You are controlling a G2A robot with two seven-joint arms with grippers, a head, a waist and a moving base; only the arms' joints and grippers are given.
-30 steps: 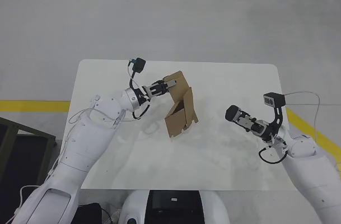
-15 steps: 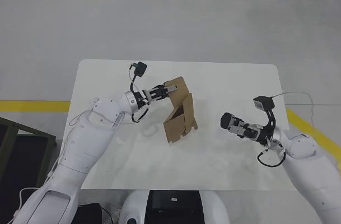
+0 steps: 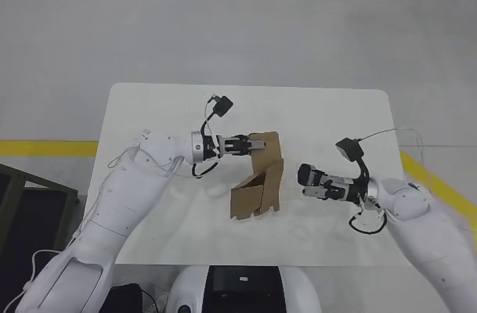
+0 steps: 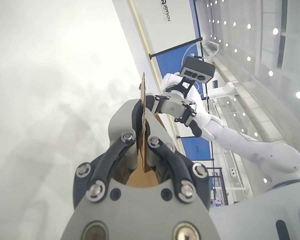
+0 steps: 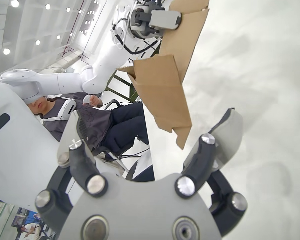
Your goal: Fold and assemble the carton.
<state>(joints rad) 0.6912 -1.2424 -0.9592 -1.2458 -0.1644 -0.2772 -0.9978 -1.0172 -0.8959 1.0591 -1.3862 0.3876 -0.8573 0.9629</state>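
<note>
One carton (image 3: 263, 181) | left gripper (image 3: 258, 145) clamps its edge | right gripper (image 3: 303, 174) spread, nearby | carton's inside hidden

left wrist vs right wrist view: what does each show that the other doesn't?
Left wrist view: the carton edge-on, a thin strip pinched in the left end effector. The right end effector is seen from the front, open, beyond the carton.
Right wrist view: the carton's broad panels and flaps, half folded, and a gap between the open right end effector and the nearest flap.
Both: the white table and the left end effector shut on the carton.
</note>
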